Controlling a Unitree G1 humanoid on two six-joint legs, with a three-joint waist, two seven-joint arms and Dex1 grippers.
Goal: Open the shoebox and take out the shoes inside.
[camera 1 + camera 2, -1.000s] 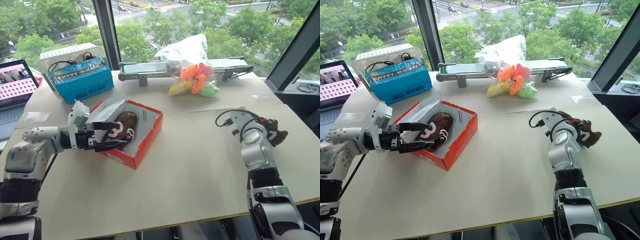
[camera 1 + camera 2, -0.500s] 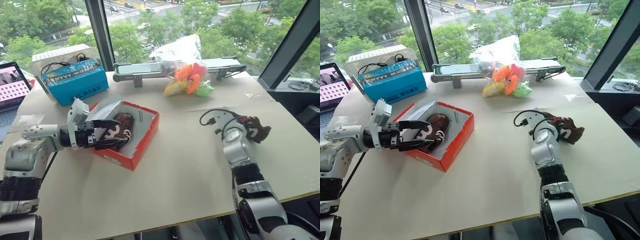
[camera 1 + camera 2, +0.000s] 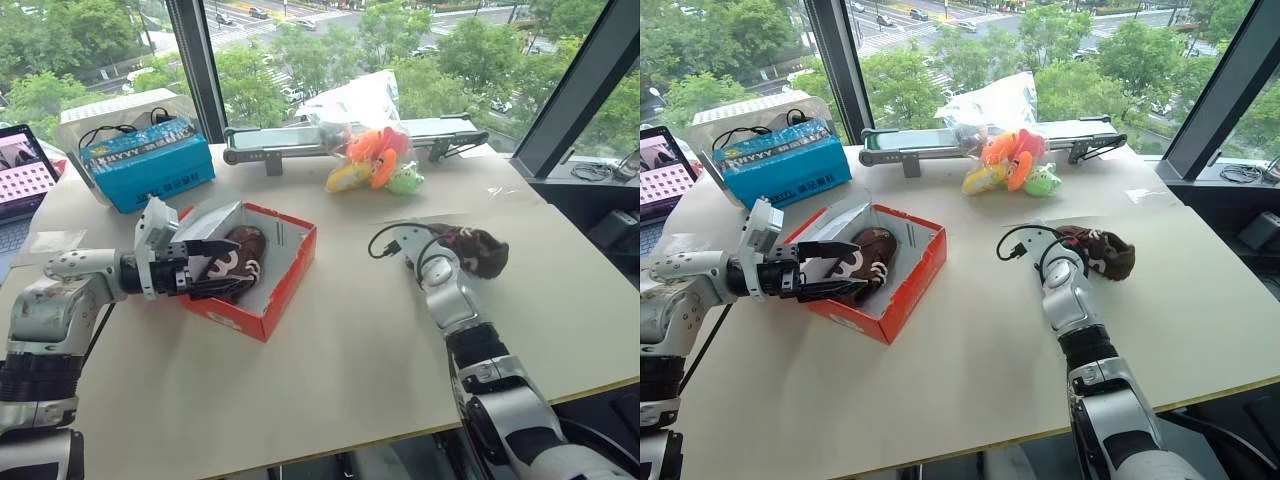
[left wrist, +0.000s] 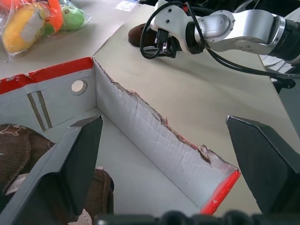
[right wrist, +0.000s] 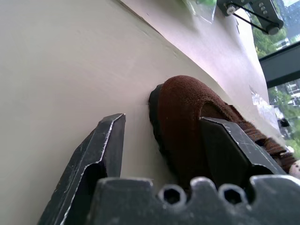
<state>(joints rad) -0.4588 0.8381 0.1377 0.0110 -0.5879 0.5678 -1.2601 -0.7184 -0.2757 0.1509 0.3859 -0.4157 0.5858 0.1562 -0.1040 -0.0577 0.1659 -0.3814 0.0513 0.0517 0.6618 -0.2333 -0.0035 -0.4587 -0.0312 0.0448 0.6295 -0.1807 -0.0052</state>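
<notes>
The red shoebox (image 3: pixel 262 290) stands open on the table's left half, its pale lid (image 3: pixel 212 222) tipped up at the back. One brown shoe (image 3: pixel 243 252) with white side marks lies inside. My left gripper (image 4: pixel 164 119) hangs open over the box's near end, fingers spread wide and touching nothing. The other brown shoe (image 3: pixel 1102 250) rests on the table to the right. My right gripper (image 5: pixel 161 119) is open around its toe (image 5: pixel 185 117), with a gap on one side and the other finger (image 5: pixel 229 150) close against the suede.
A blue box with cables (image 3: pixel 150 165) and a laptop (image 3: pixel 20 170) sit at the back left. A grey conveyor-like device (image 3: pixel 290 140) and a clear bag of plush toys (image 3: pixel 375 160) line the far edge by the window.
My right arm carried the brown shoe leftward and down onto the table, and its fingers opened. The left gripper stayed over the box. The camera shifted slightly.
</notes>
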